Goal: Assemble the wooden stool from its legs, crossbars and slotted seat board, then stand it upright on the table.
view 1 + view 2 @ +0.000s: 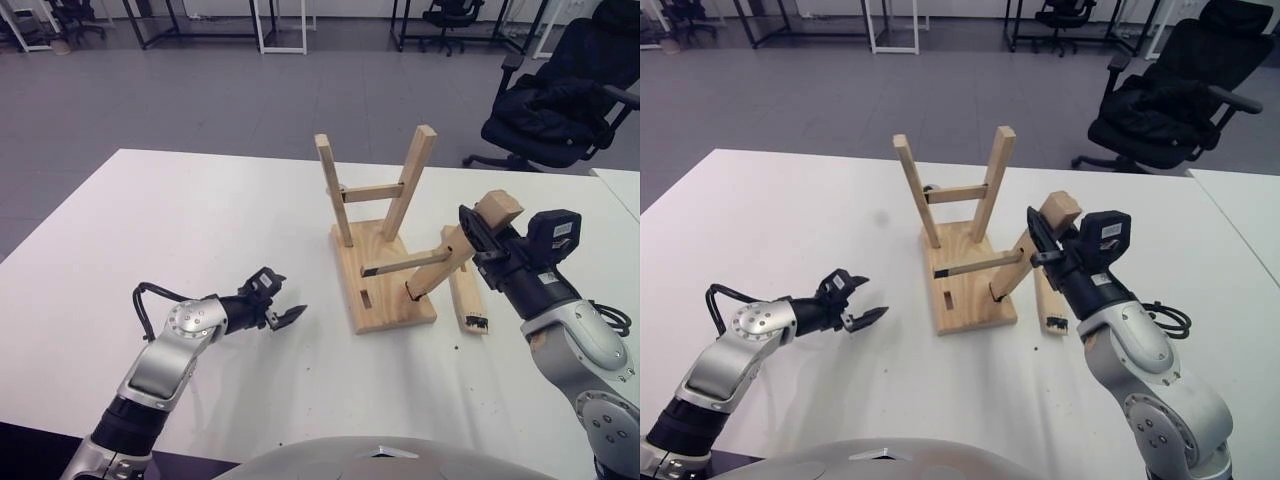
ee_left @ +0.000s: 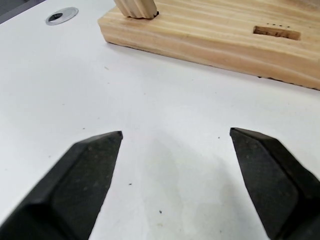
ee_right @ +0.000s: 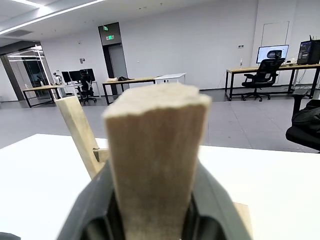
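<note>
1. Stool (image 1: 392,232) stands half built and upside down in the middle of the table (image 1: 200,230). Its seat board (image 1: 385,303) lies flat, slots up, so the legs can go in from above.
2. Two far legs (image 1: 334,190) stand in the board, joined by a crossbar (image 1: 372,193).
3. The right gripper (image 1: 490,238) is clamped around the top of a third leg (image 1: 452,255). This leg tilts right, with its foot at the board's near-right corner, probably to line it up with a slot. I cannot tell whether it is seated.
4. A second crossbar (image 1: 405,264) sticks left from that leg, with its free end over the board.
5. An empty slot (image 1: 365,297) waits at the near left.
6. A spare leg (image 1: 466,295) lies just right of the board.
7. The left gripper (image 1: 283,303) sits low, left of the board, fingers spread wide and holding nothing.
</note>
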You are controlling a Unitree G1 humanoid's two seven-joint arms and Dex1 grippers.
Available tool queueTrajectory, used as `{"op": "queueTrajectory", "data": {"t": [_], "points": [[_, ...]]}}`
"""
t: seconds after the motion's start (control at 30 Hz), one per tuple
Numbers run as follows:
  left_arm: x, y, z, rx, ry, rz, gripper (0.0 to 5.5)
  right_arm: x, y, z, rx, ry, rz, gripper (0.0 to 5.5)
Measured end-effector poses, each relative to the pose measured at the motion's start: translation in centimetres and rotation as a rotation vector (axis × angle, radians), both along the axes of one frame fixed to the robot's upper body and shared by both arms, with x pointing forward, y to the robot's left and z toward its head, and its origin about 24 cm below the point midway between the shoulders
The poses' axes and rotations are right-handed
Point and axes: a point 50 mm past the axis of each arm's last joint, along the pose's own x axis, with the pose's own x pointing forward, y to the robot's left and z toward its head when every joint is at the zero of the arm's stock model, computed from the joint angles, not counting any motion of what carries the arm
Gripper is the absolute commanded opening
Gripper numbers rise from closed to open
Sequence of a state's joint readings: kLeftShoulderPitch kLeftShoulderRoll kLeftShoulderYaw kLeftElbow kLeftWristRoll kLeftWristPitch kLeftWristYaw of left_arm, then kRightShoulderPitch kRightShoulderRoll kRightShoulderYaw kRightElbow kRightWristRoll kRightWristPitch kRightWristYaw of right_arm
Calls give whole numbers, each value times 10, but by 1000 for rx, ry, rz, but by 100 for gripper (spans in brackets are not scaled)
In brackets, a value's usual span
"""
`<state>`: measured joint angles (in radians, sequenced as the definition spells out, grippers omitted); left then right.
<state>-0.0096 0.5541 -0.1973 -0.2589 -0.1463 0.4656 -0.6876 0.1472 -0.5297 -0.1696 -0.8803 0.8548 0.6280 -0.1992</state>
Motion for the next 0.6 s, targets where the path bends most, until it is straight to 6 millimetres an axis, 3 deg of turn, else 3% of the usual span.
{"op": "queueTrajectory", "data": {"t": [0.1, 0.13, 0.3, 0.6], "points": [[5, 1, 9, -3, -47, 26, 397, 5, 0, 2, -18, 19, -23, 104], [6, 1, 11, -7, -57, 33, 397, 6, -1, -5, -12, 77, -17, 104], [9, -2, 13, -35, -80, 64, 397, 11, -10, -12, 104, 180, -24, 104], [16, -8, 17, -65, -111, 93, 397, 17, 2, -19, 27, 145, 13, 104]]}}
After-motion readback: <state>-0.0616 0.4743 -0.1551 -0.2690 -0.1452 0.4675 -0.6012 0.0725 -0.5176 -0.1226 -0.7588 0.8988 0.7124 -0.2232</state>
